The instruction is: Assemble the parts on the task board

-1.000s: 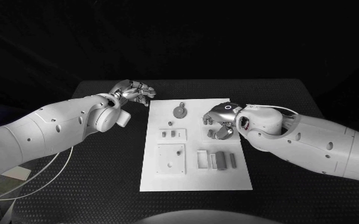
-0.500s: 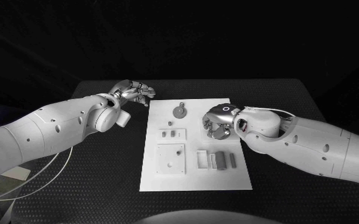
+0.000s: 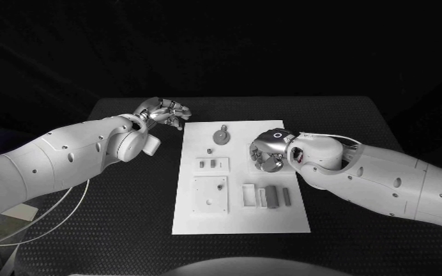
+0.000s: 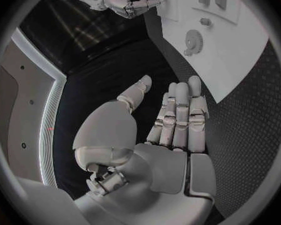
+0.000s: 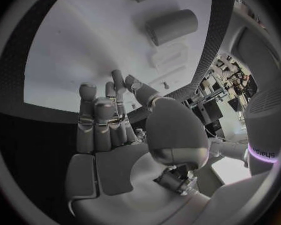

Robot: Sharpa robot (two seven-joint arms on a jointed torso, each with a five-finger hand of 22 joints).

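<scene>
A black table [image 3: 138, 180] carries a white task board [image 3: 241, 222] lying flat at its middle, its long sides running from the robot's near edge to the far edge. Small grey parts lie on the board. A round, gear-like part [image 3: 222, 137] sits near the board's far edge. Two short pegs [image 3: 208, 163] lie side by side near the board's left edge at mid-length. A square plate [image 3: 210, 195] sits in the near left area, and a row of upright bars [image 3: 269, 196] lies near the right edge towards the near end.

The left hand [image 3: 164, 113] hovers off the board, just beyond its far left corner, over the bare table. Its fingers are straight and close together, with the thumb apart, and it holds nothing.

The right hand [image 3: 268, 151] is over the board's right edge at mid-length, between the gear-like part and the row of bars. In the right wrist view, the right hand's fingers [image 5: 97, 120] are curled with the thumb tip close to them, and a small grey cylinder lies between them, with the hand moderately open.

The step in hand appears to be the right hand closing on a small part. To do it well, the hand should probably stay steady at the piece and close thumb and fingers on opposite sides without nudging the neighbouring bars. The board lies loose on the table, so a light touch should keep it from sliding.
</scene>
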